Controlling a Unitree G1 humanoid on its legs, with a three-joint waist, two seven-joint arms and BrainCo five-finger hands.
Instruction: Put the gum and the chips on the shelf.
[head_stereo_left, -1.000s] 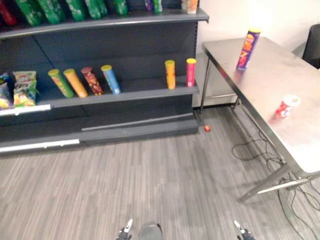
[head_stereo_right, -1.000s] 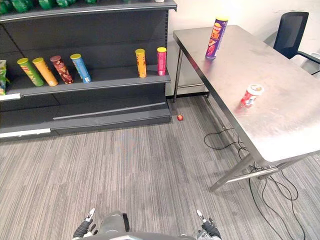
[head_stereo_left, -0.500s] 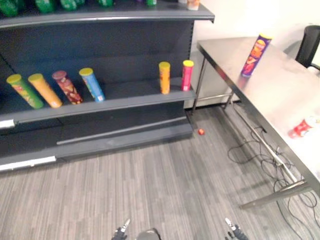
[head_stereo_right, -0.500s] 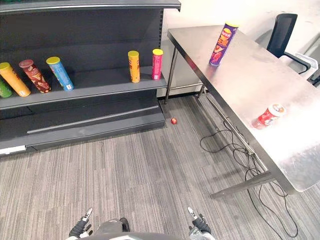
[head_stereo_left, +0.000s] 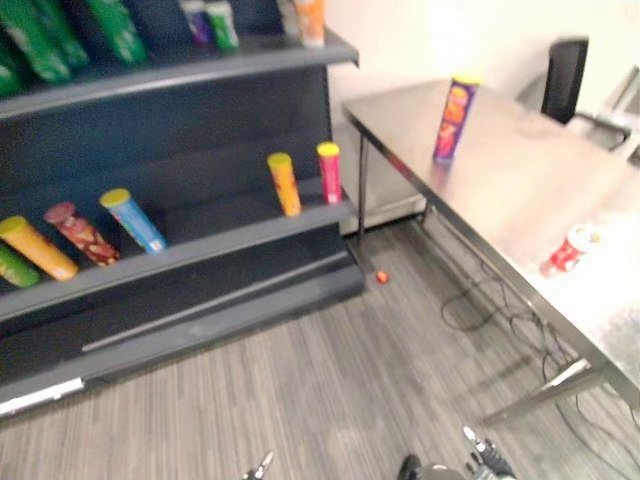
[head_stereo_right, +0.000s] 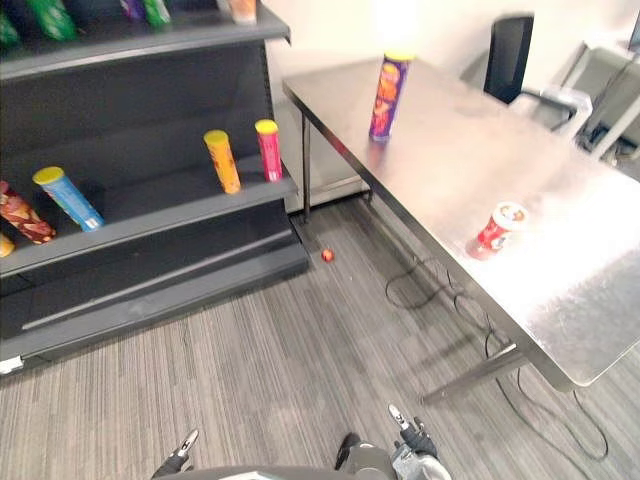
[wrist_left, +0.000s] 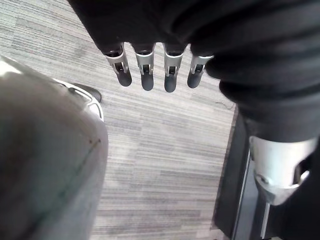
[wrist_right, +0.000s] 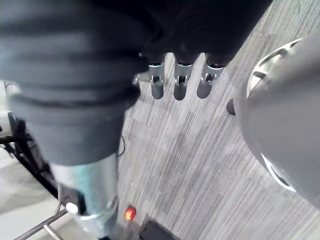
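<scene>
Gum tub (head_stereo_right: 497, 226) tipped, chips can (head_stereo_right: 388, 95) upright on desk (head_stereo_right: 470, 150) far right; right hand (wrist_right: 180, 86) nearer than left hand (wrist_left: 146, 75); fingers straight, empty.

Eye views: high, downward; share shelf's (head_stereo_left: 220, 236) right end, table (head_stereo_right: 450, 170).
Left wrist: close along left robot hand (wrist_left: 146, 75), toward floor (wrist_left: 165, 145).
Right wrist: likewise along right robot hand (wrist_right: 180, 85).

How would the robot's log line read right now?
left hand open, empty | right hand open, empty | chips can upright on table | gum tub on table
</scene>
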